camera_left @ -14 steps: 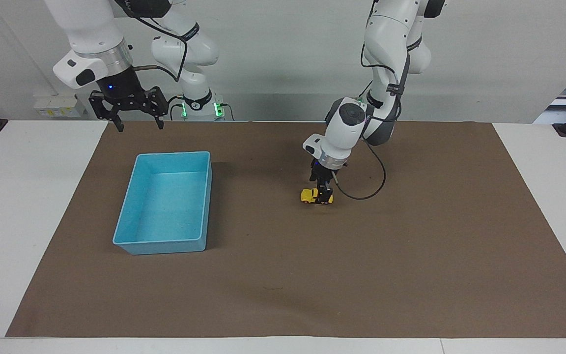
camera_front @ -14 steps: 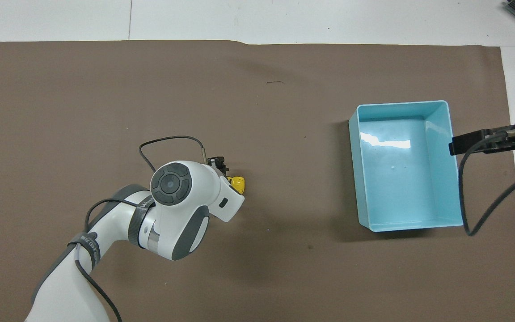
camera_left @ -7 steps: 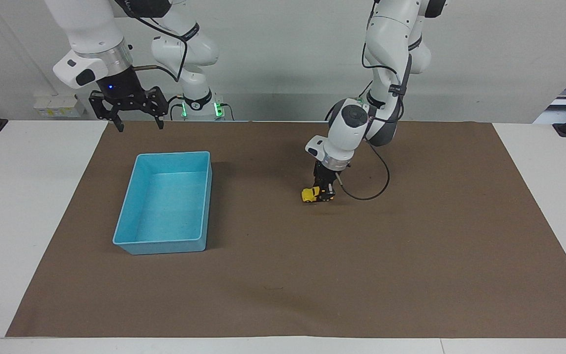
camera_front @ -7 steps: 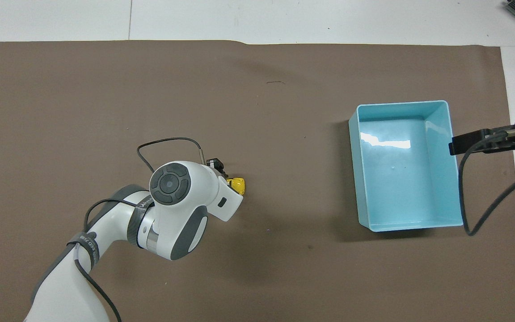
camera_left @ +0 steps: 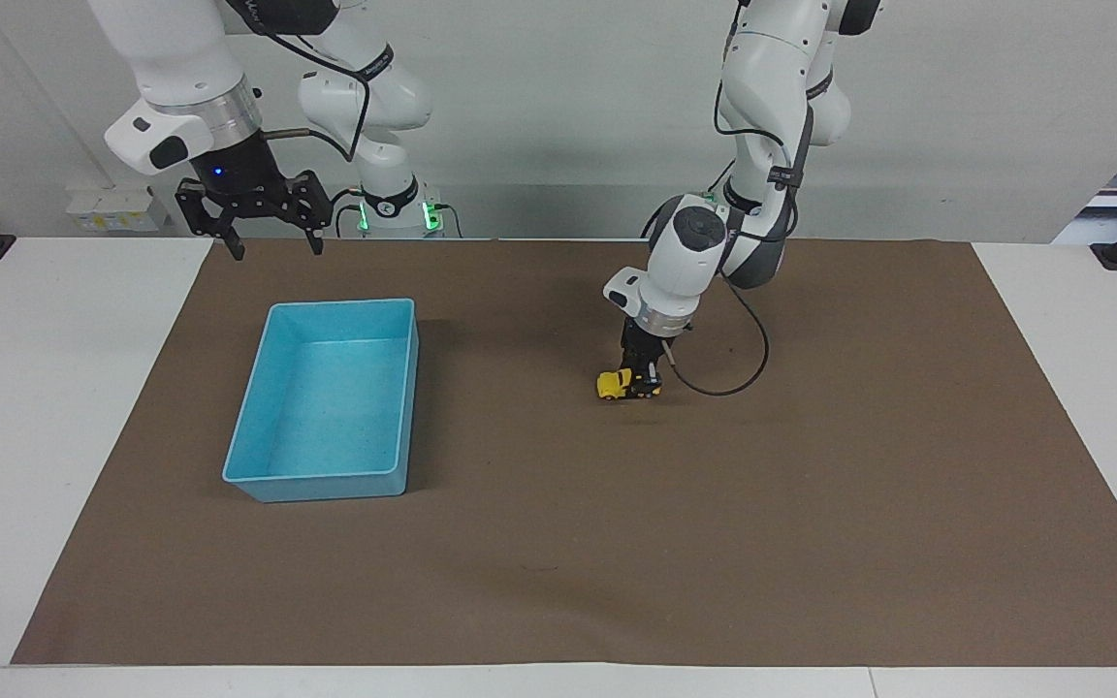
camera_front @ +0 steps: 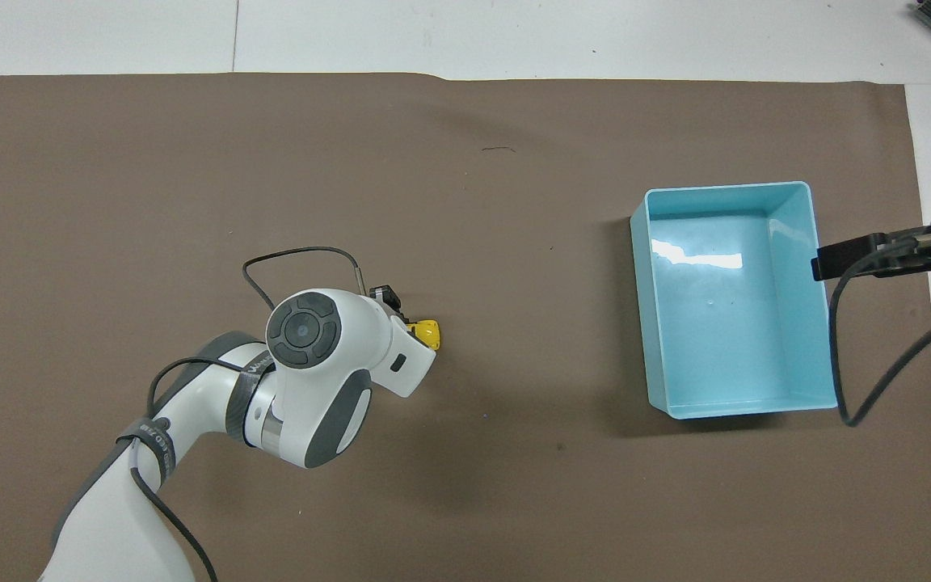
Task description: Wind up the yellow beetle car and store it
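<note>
The yellow beetle car [camera_left: 611, 385] [camera_front: 428, 331] sits on the brown mat near the middle of the table, toward the left arm's end. My left gripper [camera_left: 640, 382] reaches straight down onto the car's rear half and is shut on it; in the overhead view the left wrist covers most of the car, and only its yellow nose shows. The light blue tray [camera_left: 270, 465] [camera_front: 653, 356] stands empty toward the right arm's end. My right gripper [camera_left: 270, 248] waits open in the air high over the tray's outer side rim.
The brown mat [camera_left: 811, 543] covers most of the white table [camera_left: 54, 388]. A black cable [camera_left: 733, 373] loops from the left wrist down to the mat beside the car. The right gripper's cable [camera_front: 878, 356] hangs over the tray's rim in the overhead view.
The left gripper closed on the car. The wrist has sunk a little, and the car has stayed in its place on the mat. The right arm stays still.
</note>
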`<state>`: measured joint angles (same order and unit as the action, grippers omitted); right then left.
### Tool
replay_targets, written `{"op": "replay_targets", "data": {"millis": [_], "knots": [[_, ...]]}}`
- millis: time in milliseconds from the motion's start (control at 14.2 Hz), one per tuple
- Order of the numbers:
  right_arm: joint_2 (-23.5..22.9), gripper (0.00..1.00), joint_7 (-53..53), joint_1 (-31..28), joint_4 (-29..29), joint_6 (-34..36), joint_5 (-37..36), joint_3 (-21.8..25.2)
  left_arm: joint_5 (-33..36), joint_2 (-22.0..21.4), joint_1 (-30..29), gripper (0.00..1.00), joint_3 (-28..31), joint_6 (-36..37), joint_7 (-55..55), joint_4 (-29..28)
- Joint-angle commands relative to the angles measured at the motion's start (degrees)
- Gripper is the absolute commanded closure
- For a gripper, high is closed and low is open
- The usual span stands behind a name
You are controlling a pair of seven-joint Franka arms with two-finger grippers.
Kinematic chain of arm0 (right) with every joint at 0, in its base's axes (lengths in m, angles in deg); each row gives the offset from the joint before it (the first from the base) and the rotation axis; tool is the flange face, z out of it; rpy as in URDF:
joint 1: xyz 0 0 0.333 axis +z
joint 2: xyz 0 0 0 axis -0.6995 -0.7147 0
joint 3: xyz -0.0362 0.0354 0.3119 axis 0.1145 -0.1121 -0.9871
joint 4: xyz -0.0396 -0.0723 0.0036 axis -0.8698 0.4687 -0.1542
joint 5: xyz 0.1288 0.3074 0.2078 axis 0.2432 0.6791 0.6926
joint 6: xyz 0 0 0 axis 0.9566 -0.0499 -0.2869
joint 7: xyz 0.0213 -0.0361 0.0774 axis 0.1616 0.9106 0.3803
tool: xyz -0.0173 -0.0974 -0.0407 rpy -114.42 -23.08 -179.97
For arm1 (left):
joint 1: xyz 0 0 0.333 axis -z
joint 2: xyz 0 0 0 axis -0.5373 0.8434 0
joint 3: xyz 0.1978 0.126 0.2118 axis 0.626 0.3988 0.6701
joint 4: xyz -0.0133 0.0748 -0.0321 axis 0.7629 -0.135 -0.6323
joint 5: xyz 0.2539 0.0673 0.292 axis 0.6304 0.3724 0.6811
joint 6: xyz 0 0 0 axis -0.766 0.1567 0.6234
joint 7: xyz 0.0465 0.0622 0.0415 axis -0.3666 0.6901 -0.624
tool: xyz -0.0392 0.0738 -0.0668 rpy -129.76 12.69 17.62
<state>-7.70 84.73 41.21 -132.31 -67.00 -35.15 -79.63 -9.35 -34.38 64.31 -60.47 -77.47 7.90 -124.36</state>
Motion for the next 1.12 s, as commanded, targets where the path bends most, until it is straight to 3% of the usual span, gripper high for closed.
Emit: {"op": "replay_targets", "data": {"millis": [0, 912, 982, 1053], "knots": [[0.8, 0.00, 0.2, -0.6, -0.8, -0.2, 0.1, -0.3, 1.3, -1.1, -2.6, 1.00, 0.5, -0.7, 3.9, -3.0], [0.8, 0.00, 0.2, -0.6, -0.7, -0.2, 0.1, -0.3, 1.3, -3.4, -14.3, 1.00, 0.5, 2.5, 18.1, -6.1], [0.8, 0.00, 0.2, -0.6, -0.8, -0.2, 0.2, -0.3, 1.3, -3.7, -14.5, 0.39, 0.5, 3.4, 18.0, -5.3], [0.8, 0.00, 0.2, -0.6, -0.7, -0.2, 0.1, -0.3, 1.3, -4.6, -14.2, 0.00, 0.5, 6.0, 18.1, -4.1]]}}
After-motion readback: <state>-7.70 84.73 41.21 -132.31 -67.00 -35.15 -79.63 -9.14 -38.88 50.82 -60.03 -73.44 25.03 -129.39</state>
